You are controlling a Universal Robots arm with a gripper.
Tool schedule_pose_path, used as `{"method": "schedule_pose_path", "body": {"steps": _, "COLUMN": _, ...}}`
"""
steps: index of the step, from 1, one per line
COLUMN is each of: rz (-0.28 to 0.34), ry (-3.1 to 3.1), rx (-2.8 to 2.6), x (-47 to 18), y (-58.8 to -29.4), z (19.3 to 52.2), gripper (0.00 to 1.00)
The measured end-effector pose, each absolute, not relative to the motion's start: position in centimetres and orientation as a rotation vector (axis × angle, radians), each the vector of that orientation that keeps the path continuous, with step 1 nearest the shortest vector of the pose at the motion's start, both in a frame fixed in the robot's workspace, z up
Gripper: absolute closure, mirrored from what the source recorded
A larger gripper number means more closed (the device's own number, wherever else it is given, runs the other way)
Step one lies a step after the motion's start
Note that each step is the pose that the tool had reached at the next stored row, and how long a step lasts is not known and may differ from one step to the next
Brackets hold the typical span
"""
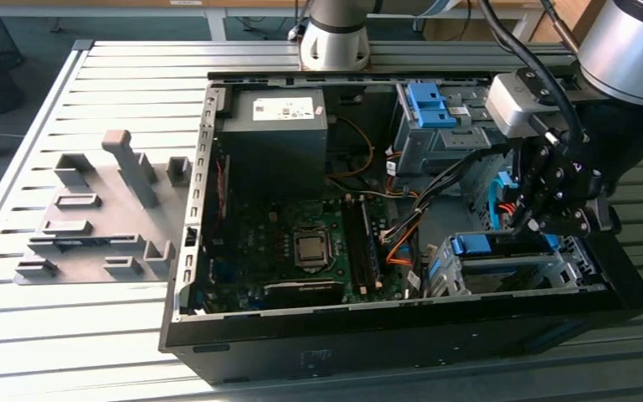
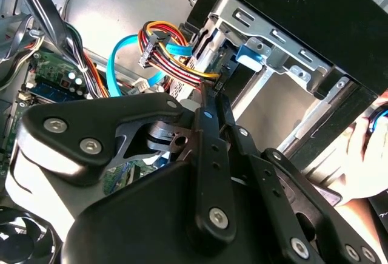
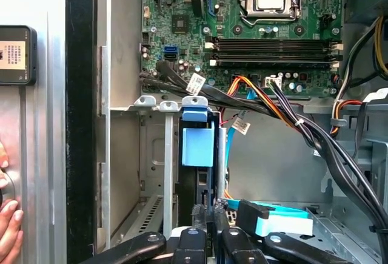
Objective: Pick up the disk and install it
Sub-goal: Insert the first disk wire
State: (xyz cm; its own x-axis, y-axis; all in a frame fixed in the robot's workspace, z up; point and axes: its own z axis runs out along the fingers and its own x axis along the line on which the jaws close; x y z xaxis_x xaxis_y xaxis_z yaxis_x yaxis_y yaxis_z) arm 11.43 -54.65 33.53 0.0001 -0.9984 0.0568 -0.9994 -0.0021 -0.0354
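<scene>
The disk (image 3: 197,145) stands on edge in a slot of the grey drive bay (image 3: 148,155) at the case's front corner, its blue carrier rail facing out. The exterior view shows that blue rail (image 1: 484,244) inside the same bay (image 1: 522,272). My gripper (image 1: 526,224) hangs just above it, inside the open computer case. In the first wrist view my gripper (image 3: 206,208) is at the disk's dark outer edge. In the second wrist view my gripper (image 2: 212,94) has its fingers nearly closed, ending beside the bay and the blue rail tab (image 2: 250,54). The disk's edge sits between the fingers.
Bundled cables (image 3: 291,118) and a light-blue data cable (image 2: 121,57) run right beside the gripper. A second bay with a blue bracket (image 1: 424,100) and the black power-supply box (image 1: 271,126) lie further back. A grey fixture (image 1: 98,218) sits left of the case. A person's hand (image 3: 6,215) rests outside the case wall.
</scene>
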Motion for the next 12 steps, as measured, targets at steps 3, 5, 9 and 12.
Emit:
{"method": "schedule_pose_path", "body": {"steps": 3, "rz": 0.102, "ry": -2.208, "rx": 2.211, "x": 11.43, "y": -54.69, "z": 33.44, "gripper": 0.84}}
{"method": "schedule_pose_path", "body": {"steps": 5, "rz": 0.102, "ry": -2.208, "rx": 2.211, "x": 11.43, "y": -54.70, "z": 33.39, "gripper": 0.84}}
{"method": "schedule_pose_path", "body": {"steps": 9, "rz": 0.102, "ry": -2.209, "rx": 2.210, "x": 11.44, "y": -54.70, "z": 33.31, "gripper": 0.84}}
{"method": "schedule_pose_path", "body": {"steps": 12, "rz": 0.102, "ry": -2.212, "rx": 2.207, "x": 11.44, "y": -54.70, "z": 33.26, "gripper": 0.84}}
